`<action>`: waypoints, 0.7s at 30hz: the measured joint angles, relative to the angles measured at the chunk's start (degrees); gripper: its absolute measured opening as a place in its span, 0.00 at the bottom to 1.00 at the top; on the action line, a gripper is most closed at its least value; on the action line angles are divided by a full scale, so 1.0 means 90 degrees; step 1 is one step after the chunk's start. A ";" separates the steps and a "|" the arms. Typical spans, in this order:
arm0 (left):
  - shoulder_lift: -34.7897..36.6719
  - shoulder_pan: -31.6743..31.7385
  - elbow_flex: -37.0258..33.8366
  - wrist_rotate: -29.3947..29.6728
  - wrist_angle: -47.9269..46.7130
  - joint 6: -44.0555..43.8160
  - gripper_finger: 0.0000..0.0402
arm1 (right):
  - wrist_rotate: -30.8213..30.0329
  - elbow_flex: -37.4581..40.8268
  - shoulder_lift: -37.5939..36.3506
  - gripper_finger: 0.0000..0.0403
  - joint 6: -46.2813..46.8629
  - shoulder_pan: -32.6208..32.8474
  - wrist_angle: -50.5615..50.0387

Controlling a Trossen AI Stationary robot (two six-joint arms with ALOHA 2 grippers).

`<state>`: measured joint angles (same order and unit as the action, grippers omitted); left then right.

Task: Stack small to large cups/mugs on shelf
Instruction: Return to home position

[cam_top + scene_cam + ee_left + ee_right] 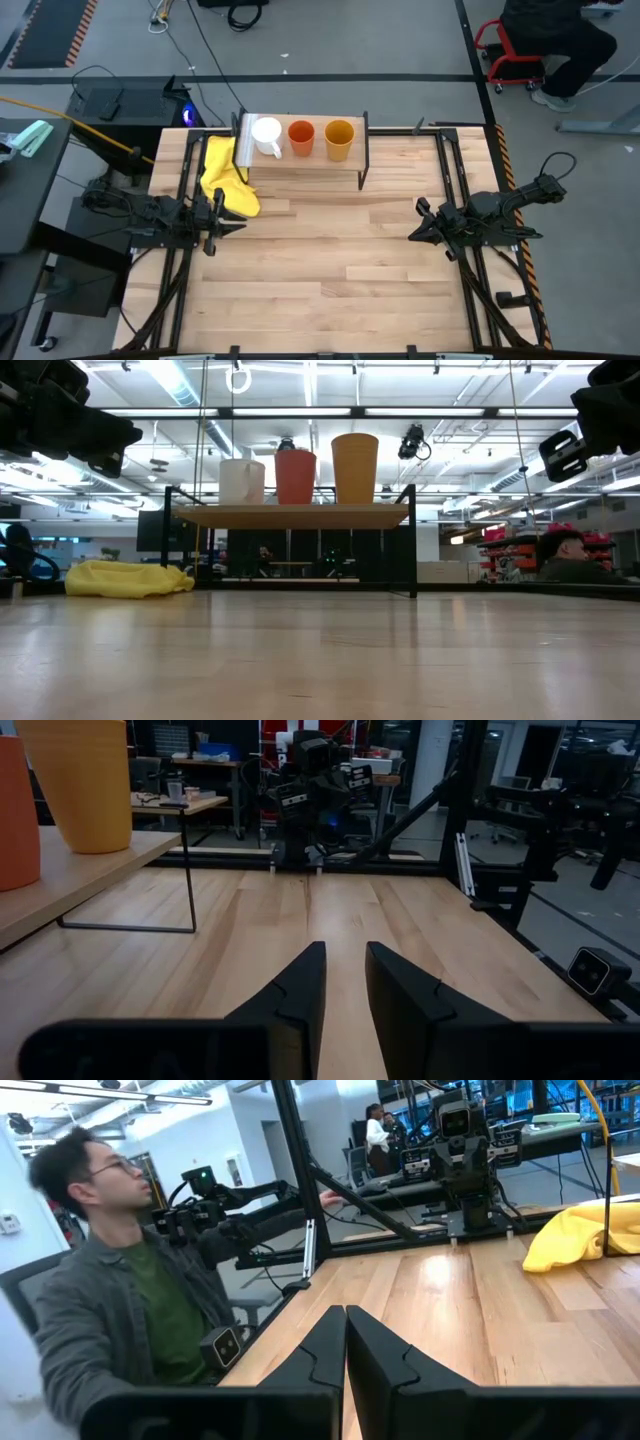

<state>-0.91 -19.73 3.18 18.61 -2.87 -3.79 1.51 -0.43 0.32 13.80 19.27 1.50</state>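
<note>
The shelf [300, 160] stands at the table's far middle on its black legs. On it, in a row, stand a white mug [267, 135], an orange-red cup [301, 137] and a yellow-orange cup [339, 139], upright on their bases. They also show in the low view: the mug [241, 481], the orange-red cup [295, 476] and the yellow-orange cup [355, 467]. My left gripper [345, 955] hovers near the table's left edge, a little open and empty. My right gripper [346, 1312] hovers near the right edge, shut and empty.
A yellow cloth [225, 175] lies crumpled on the table by the shelf's left end. Black frame rails [455, 170] run along both table sides. A person [130, 1310] sits close beyond the table's edge in the right wrist view. Another person [550, 40] sits far right.
</note>
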 joint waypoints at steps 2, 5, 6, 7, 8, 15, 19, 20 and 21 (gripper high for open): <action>0.0000 0.0000 0.0000 0.0000 0.0000 -0.0002 0.21 | 0.0001 -0.0002 0.0000 0.04 0.0000 0.0000 0.0001; 0.0000 0.0001 0.0000 0.0000 0.0000 -0.0001 0.20 | 0.0001 -0.0002 0.0000 0.04 0.0000 0.0000 0.0000; 0.0000 0.0000 0.0000 0.0000 0.0001 -0.0002 0.20 | 0.0001 -0.0002 0.0000 0.04 0.0000 0.0000 0.0000; 0.0000 0.0001 0.0001 0.0000 0.0002 -0.0002 0.20 | -0.0001 -0.0002 0.0000 0.04 0.0000 0.0000 0.0000; 0.0000 0.0000 0.0002 0.0000 0.0002 0.0000 0.20 | 0.0001 -0.0002 0.0000 0.04 0.0000 0.0000 0.0001; 0.0000 0.0000 0.0002 0.0000 0.0003 -0.0002 0.21 | -0.0001 -0.0002 0.0000 0.04 0.0000 0.0000 0.0000; 0.0000 0.0002 0.0002 0.0000 0.0005 -0.0002 0.20 | -0.0001 -0.0005 0.0000 0.04 0.0000 0.0000 0.0002; 0.0000 0.0001 0.0002 0.0000 0.0004 -0.0002 0.20 | -0.0001 -0.0005 0.0000 0.04 0.0002 0.0001 0.0002; 0.0000 0.0000 0.0002 0.0000 0.0003 0.0000 0.20 | -0.0001 -0.0005 0.0000 0.04 0.0002 0.0001 0.0002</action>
<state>-0.91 -19.73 3.20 18.61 -2.85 -3.79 1.50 -0.47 0.32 13.82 19.28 1.52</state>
